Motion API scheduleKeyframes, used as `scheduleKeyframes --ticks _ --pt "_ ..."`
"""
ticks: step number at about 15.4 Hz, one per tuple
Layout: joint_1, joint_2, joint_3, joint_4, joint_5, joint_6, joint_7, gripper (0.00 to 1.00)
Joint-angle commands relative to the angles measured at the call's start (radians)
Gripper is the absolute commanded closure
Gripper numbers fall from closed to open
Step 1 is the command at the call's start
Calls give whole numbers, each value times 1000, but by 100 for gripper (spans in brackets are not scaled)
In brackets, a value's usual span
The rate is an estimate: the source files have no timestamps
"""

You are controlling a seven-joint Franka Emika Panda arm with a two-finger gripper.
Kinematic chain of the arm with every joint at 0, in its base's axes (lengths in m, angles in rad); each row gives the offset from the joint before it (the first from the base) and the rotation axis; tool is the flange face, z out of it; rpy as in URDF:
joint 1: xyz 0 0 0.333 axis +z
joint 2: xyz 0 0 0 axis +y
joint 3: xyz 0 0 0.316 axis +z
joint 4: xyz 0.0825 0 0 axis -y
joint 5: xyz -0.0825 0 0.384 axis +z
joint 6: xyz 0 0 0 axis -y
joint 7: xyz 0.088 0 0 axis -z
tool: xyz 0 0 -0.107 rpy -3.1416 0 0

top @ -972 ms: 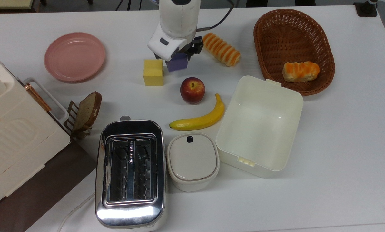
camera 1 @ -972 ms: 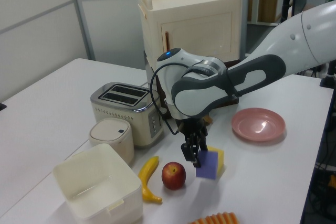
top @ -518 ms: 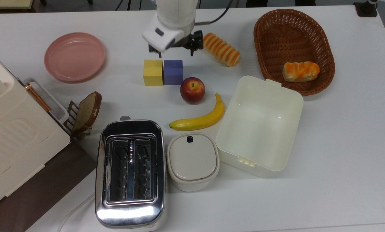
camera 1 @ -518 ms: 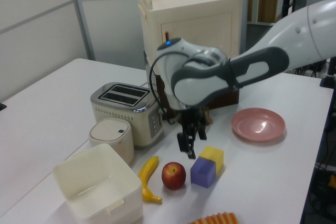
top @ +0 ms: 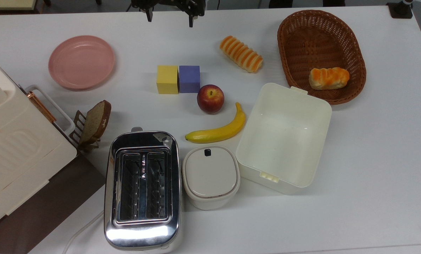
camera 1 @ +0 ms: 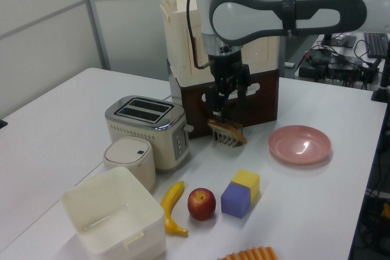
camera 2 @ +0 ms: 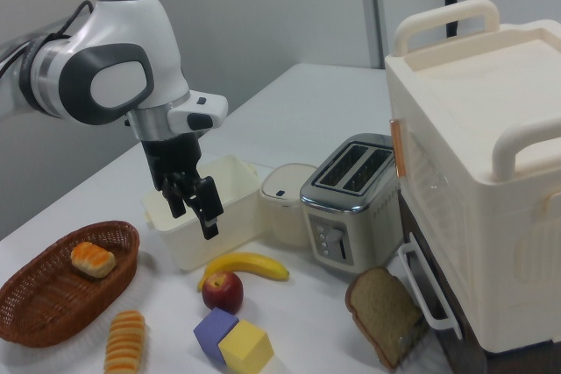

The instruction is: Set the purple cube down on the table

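Note:
The purple cube (top: 189, 78) rests flat on the white table (top: 372, 158), touching the yellow cube (top: 167, 79) on the top view's left. It also shows on the tabletop in the left view (camera 1: 236, 200) and the right view (camera 2: 213, 328). My gripper (top: 170, 16) is at the top view's upper edge, well clear of both cubes, open and holding nothing. The left view has the gripper (camera 1: 218, 106) high above the table, and in the right view the gripper (camera 2: 193, 216) shows in front of the open white box.
A red apple (top: 210, 98) sits just beside the purple cube, with a banana (top: 217, 131) below it. Around them are a pink plate (top: 81, 61), striped bread (top: 241, 53), a basket (top: 321, 56), an open white box (top: 284, 134), a toaster (top: 142, 188) and a lidded pot (top: 210, 176).
A second ago the gripper held the purple cube low beside the yellow cube. It let go, leaving the cube on the table, and rose up and away toward the top view's upper edge.

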Motion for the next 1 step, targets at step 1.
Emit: scheduleKeyframes --ticks 1 --pt "-10 -12 30 10 7 -20 88 0"
